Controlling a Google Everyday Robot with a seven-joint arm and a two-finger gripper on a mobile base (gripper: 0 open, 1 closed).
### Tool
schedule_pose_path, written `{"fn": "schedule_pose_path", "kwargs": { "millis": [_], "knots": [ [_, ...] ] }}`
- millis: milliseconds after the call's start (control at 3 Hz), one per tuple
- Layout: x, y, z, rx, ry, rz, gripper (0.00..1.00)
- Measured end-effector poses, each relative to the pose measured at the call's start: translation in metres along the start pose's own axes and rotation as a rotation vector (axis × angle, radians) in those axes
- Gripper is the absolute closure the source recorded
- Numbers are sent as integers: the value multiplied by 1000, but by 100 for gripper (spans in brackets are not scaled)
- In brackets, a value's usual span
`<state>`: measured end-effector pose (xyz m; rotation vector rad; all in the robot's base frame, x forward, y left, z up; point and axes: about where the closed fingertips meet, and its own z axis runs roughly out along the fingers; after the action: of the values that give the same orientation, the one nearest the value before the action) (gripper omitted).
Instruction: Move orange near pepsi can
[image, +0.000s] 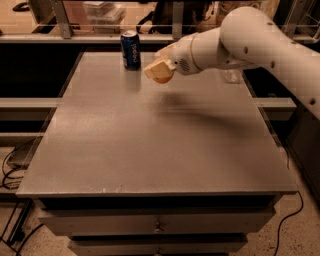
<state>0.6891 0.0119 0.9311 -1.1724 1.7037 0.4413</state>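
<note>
While the white arm (250, 35) reaches over the matte grey surface (150, 150), its cream gripper (159, 70) clasps the smooth round orange (163, 79) in mid-air, near the upright dark blue pepsi can (130, 49).

Orange (163, 78) in gripper (159, 71) (near pepsi can (130, 49))

pepsi can (130, 49): 1 | orange (163, 79): 1 | table (150, 150): 1 | hand (159, 71): 1 — gripping it over table's far end
</note>
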Motion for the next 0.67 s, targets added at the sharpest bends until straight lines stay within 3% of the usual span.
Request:
{"fn": "schedule_pose_path", "kwargs": {
  "millis": [667],
  "knots": [
    [3, -26, 78, 1, 20, 29, 100]
  ]
}}
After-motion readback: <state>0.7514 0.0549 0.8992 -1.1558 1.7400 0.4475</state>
